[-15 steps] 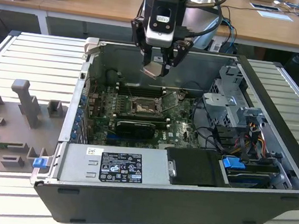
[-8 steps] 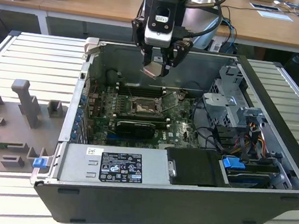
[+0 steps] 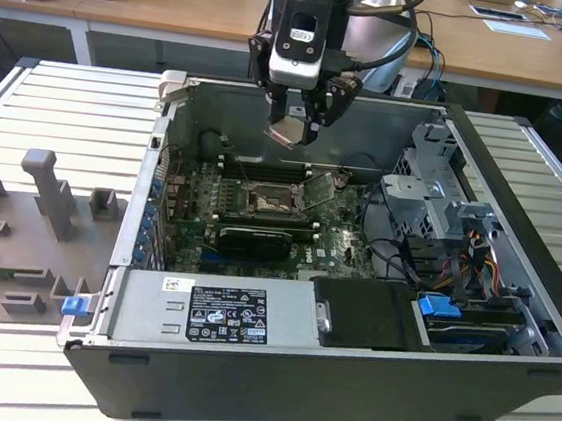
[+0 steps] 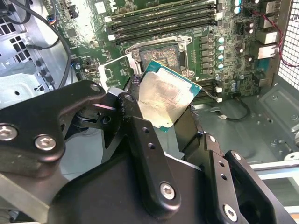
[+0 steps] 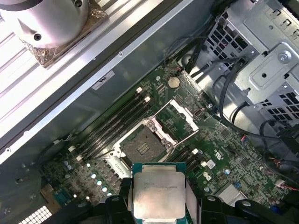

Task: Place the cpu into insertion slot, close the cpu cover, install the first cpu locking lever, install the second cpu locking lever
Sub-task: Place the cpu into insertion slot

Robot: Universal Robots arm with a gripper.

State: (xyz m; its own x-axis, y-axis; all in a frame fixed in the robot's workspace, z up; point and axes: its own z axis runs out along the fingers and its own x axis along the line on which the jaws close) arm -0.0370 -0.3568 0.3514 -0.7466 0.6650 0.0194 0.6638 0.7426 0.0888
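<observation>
Above the open computer case point(image 3: 242, 392), the gripper point(image 3: 299, 120) clamps the cpu point(image 3: 290, 133) by two opposite edges, holding it tilted and well clear of the motherboard point(image 3: 343, 242). Beneath it the insertion slot point(image 5: 142, 144) lies uncovered between banks of memory slots point(image 5: 117, 122), its cpu cover point(image 5: 190, 116) swung open alongside. The case walls stand well apart from the chip's free edges.

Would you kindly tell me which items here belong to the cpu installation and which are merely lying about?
Job: cpu, held in the pincer; insertion slot; cpu cover, open.
Lying about: memory slots; power supply; drive cage; grey fixture block.
</observation>
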